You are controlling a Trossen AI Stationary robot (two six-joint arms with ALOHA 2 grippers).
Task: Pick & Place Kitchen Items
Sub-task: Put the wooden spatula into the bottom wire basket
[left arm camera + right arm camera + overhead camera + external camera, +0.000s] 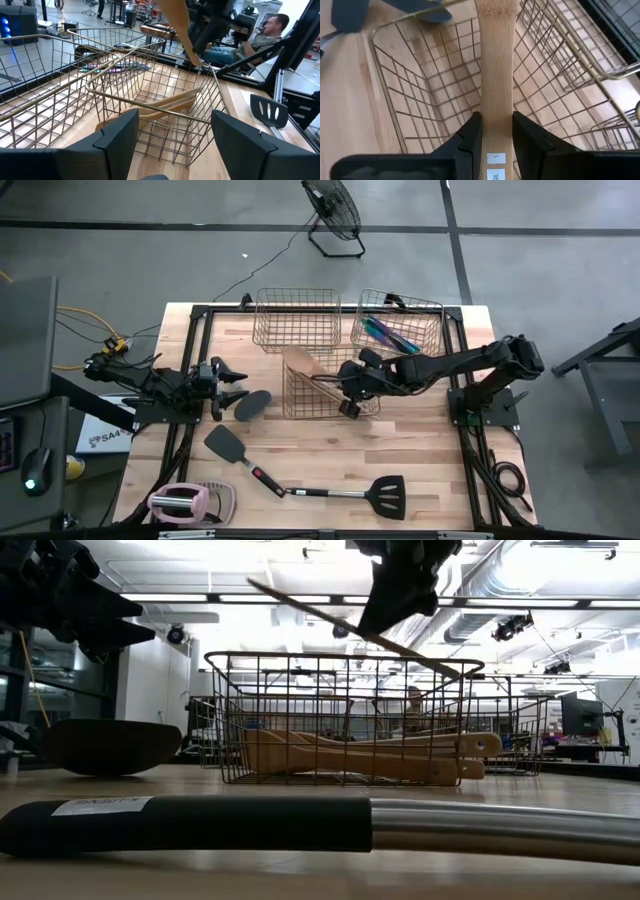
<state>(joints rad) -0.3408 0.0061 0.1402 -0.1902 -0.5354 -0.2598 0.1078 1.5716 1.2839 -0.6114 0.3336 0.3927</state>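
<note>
The right gripper (352,385) reaches over the middle copper wire basket (330,412), its fingers (470,132) pinching the flat handle of a pale wooden spatula (495,75). The spatula is light bamboo with a fine straight grain, a long narrow handle that carries a small white label near the grip, and a wider blade at the far end. It hangs tilted above that basket, blade end over the basket's far-left corner (297,362), clear of the wires. In the low view it shows as a thin slanted strip (330,615) crossing above the basket's rim.

Inside the same basket lie other pale wooden utensils (370,755), flat on the bottom, handles side by side and pointing toward the right arm's side.

The basket behind and to the right of the middle one (425,310) holds thin iridescent purple-teal pieces (390,335). The basket behind and to the left (297,320) shows only wire.

The left gripper (228,387) waits just left of the middle basket, its jaws spread and holding nothing. A black spoon (252,405) lies on the table (420,470) beside it. In front of the middle basket lie a black spatula (228,445) with a red-marked handle and a slotted black spatula (385,495) with a metal shaft. The pink-and-white gadget (180,502) sits at the table's near-left corner.
</note>
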